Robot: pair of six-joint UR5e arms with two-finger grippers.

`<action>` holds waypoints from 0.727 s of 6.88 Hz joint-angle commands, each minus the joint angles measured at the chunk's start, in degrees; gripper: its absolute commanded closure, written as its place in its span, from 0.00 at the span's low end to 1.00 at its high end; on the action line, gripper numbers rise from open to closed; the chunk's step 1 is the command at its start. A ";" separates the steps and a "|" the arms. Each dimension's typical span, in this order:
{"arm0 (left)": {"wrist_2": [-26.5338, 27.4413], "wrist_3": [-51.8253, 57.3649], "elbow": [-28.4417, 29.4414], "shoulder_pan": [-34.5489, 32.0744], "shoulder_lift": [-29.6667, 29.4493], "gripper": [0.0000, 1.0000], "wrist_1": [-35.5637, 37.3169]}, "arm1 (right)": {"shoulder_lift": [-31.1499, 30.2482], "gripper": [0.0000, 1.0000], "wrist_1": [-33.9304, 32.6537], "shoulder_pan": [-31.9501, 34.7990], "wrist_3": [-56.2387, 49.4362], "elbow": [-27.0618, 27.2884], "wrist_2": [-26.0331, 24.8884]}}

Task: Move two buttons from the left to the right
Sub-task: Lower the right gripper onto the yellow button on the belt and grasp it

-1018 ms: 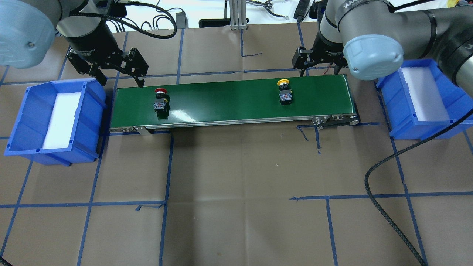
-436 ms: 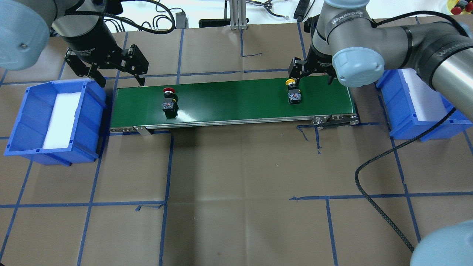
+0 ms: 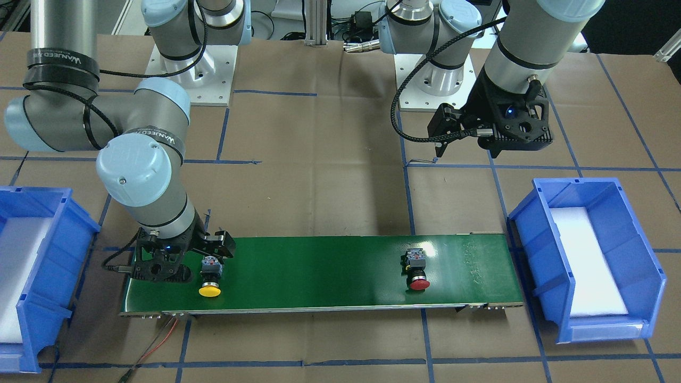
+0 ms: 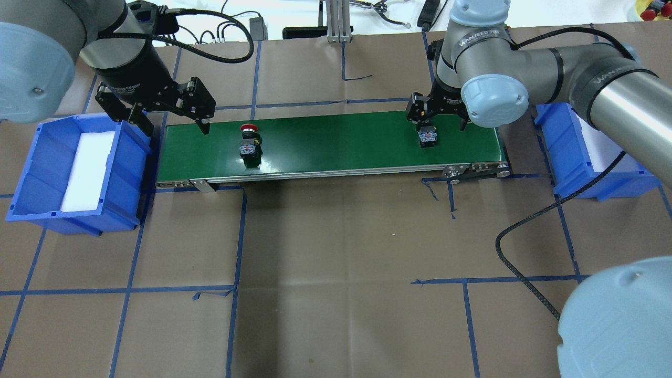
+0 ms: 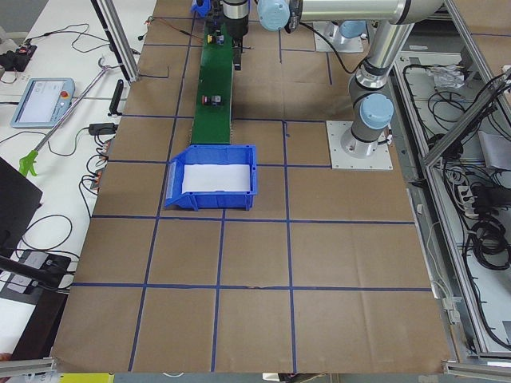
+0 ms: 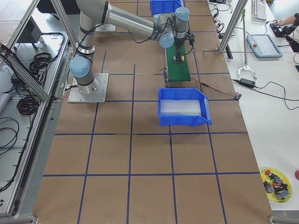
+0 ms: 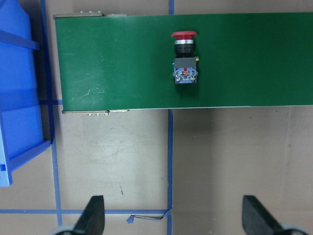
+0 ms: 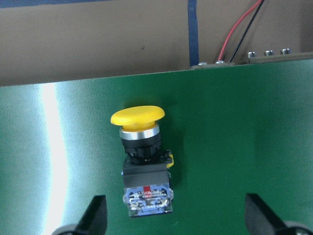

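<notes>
The yellow button (image 8: pixel 142 161) lies on its side on the green belt (image 4: pixel 341 142), near the belt's right end in the overhead view (image 4: pixel 427 137). My right gripper (image 4: pixel 441 123) is open and low over it, with the button still below the fingers (image 8: pixel 93 218); it holds nothing. The front view shows the yellow button (image 3: pixel 209 282) beside the right gripper (image 3: pixel 183 266). The red button (image 4: pixel 249 143) lies on the belt left of middle, also in the left wrist view (image 7: pixel 185 58) and front view (image 3: pixel 416 271). My left gripper (image 4: pixel 175 125) is open and empty above the belt's left end.
A blue bin (image 4: pixel 31 173) with a white liner stands off the belt's left end. A second blue bin (image 4: pixel 569 157) stands off the right end, partly under my right arm. A black cable (image 4: pixel 525 262) loops over the brown table.
Both buttons have travelled right along the belt. My right gripper has moved left and down over the yellow button. My left gripper has stayed near the belt's left end.
</notes>
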 commanded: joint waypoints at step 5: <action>0.03 -0.12 1.67 0.16 -1.21 0.00 0.16 | 3.90 0.72 0.07 -0.25 -0.55 -3.36 -0.09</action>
